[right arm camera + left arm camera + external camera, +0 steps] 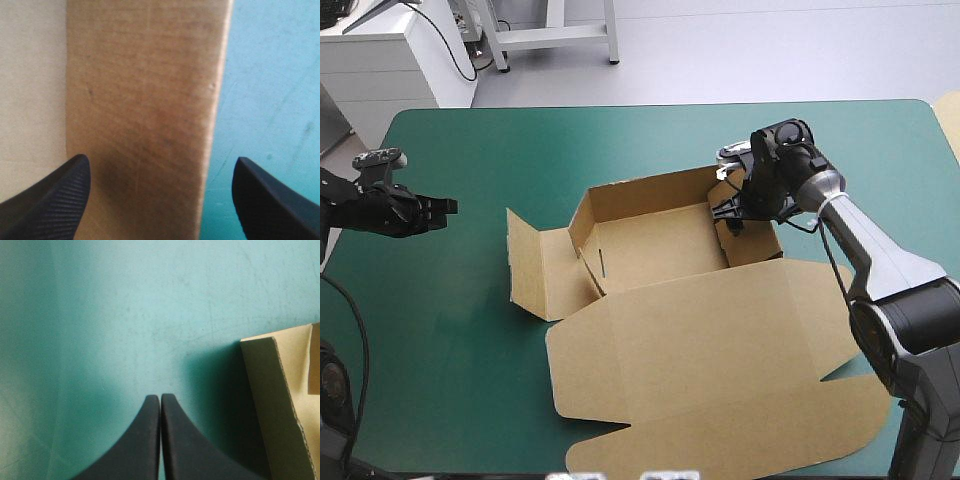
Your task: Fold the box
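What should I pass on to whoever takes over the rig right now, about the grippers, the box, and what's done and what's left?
Left gripper: jaws shut, empty, over the teal-green cover beside the left flap.
Right gripper: jaws open, astride the right wall, not clamped on it.
Box: mid-table, an open tray with the lid flat toward the near edge.
Done: back and right walls are up.
Left: the left flap is splayed outward, untucked; gripping the right wall is probably next.

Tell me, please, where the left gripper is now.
High view: the left gripper, shut, is near the table's left edge, apart from the box's left flap.
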{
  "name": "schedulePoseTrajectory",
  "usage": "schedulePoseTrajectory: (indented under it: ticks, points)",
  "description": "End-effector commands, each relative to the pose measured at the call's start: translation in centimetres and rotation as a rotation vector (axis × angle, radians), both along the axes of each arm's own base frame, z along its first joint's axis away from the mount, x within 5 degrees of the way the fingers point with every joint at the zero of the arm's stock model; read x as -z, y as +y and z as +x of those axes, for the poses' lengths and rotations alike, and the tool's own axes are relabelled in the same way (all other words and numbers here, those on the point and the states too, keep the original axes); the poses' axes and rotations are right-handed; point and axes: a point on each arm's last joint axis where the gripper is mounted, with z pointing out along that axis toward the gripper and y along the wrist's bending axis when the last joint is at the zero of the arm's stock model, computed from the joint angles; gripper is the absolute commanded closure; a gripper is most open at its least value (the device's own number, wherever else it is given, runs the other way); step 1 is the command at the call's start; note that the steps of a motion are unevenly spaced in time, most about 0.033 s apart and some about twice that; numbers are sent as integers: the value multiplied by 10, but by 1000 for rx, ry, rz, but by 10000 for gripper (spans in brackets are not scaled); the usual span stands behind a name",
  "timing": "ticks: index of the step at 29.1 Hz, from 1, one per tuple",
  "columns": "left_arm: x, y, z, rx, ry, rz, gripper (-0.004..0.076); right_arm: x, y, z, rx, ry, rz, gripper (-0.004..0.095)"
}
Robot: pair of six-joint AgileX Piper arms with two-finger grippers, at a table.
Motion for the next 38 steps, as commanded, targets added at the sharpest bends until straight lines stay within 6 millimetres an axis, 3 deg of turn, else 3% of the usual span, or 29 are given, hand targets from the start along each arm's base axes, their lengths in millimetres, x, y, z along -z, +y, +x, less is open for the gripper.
schedulePoseTrajectory:
  ticks: [1, 8, 10, 12, 15, 16, 23, 27, 34, 35, 38]
  points:
    - [-23, -3, -3, -21, -97, -16, 731, -18, -9, -3, 5, -36, 28, 185]
    - [-24, -3, -2, -27, -107, -22, 731, -6, -5, 3, -12, -20, 49, 188]
    - [-24, -3, -2, -27, -107, -24, 731, -6, -5, 3, -12, -19, 51, 242]
    - [-24, -3, -2, -27, -107, -24, 731, -9, -5, 3, -14, -26, 54, 429]
    - [-24, -3, -2, -27, -107, -24, 731, -18, -6, 5, -17, -53, 42, 888]
    - [-24, -3, -2, -27, -107, -24, 731, -22, -6, 6, -11, -60, 45, 915]
    - [-24, -3, -2, -28, -108, -24, 731, -37, -5, 7, -46, -104, 61, 929]
    - [-24, -3, -2, -28, -108, -24, 731, -50, -23, 7, -38, -138, 63, 929]
    - [-24, -4, -2, -27, -106, -24, 731, -121, -72, -29, 24, -298, 230, 929]
    - [-24, -3, -3, -25, -104, -22, 731, -148, -81, -49, 24, -366, 296, 929]
    - [-23, -3, -3, -23, -99, -8, 731, -173, -90, -74, 32, -441, 337, 929]
